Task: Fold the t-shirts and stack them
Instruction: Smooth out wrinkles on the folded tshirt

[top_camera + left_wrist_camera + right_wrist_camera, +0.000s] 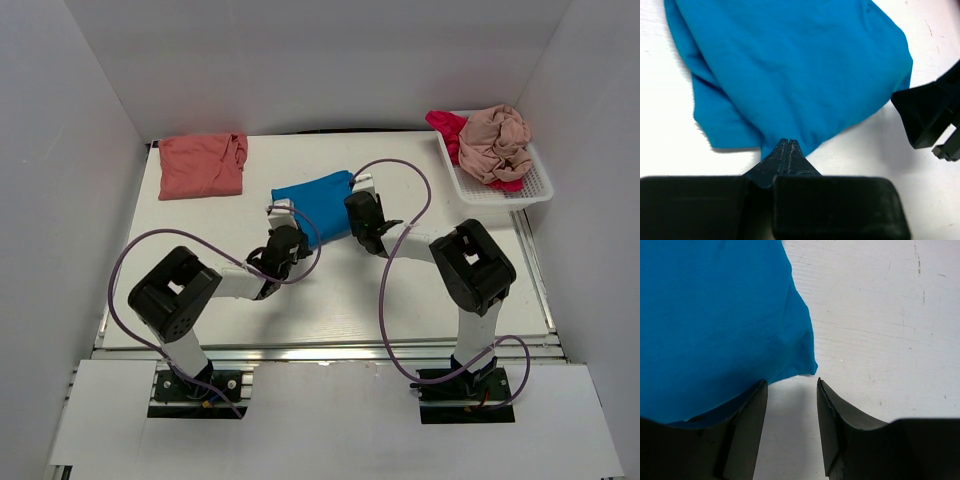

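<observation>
The bright blue t-shirt (315, 205) lies folded at the table's middle. It fills part of the left wrist view (790, 75) and part of the right wrist view (715, 325). My left gripper (284, 240) is shut with its tips (786, 143) on the shirt's near edge, pinching it. My right gripper (366, 228) is open and empty (791, 381), just short of the shirt's near right corner. The salmon-coral t-shirt (200, 165) lies folded at the back left. The beige-pink t-shirt (495, 140) sits bunched on the magenta-red one (445, 125).
The white slotted basket (540, 190) holding the two bunched shirts stands at the back right by the wall. White walls close in the table on three sides. The right gripper's black body (930, 115) shows at the right of the left wrist view.
</observation>
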`<control>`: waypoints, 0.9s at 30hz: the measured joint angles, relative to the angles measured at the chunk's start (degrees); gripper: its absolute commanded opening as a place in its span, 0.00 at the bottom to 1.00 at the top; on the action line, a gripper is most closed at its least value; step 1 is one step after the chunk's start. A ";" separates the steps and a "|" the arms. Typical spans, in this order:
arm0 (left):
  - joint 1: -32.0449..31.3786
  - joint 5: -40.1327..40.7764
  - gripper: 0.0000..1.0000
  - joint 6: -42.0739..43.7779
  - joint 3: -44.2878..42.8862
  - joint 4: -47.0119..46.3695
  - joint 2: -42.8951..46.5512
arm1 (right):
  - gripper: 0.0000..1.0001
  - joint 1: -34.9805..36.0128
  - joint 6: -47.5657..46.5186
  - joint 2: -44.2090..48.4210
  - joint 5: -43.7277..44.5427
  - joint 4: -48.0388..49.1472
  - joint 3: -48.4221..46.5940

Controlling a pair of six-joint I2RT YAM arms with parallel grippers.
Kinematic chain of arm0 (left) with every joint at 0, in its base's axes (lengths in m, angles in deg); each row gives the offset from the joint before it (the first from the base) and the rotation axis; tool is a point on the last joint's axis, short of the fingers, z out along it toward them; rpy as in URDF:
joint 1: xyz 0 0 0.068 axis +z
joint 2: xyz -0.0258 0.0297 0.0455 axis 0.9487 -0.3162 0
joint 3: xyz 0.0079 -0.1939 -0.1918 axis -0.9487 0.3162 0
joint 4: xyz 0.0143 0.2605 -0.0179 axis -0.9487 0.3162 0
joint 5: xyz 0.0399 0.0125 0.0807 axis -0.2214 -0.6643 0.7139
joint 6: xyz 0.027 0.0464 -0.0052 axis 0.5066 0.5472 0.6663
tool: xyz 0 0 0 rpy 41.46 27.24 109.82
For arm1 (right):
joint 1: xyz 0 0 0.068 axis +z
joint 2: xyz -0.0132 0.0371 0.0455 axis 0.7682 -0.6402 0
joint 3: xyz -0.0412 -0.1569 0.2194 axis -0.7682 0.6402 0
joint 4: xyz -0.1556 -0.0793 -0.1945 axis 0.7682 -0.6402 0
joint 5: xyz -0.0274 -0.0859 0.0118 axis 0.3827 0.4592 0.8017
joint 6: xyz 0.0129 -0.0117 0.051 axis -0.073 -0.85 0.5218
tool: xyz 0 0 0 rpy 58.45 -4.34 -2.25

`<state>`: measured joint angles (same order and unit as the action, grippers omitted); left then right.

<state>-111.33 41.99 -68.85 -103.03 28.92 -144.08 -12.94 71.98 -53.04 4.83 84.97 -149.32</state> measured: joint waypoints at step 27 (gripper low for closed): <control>-3.58 6.58 0.00 -0.15 4.35 6.29 2.40 | 0.54 -0.11 -0.02 -1.66 2.19 -2.43 -2.54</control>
<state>-114.92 48.56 -69.00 -98.68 35.22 -141.67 -13.05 71.96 -54.70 7.01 82.54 -151.86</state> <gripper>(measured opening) 0.025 0.540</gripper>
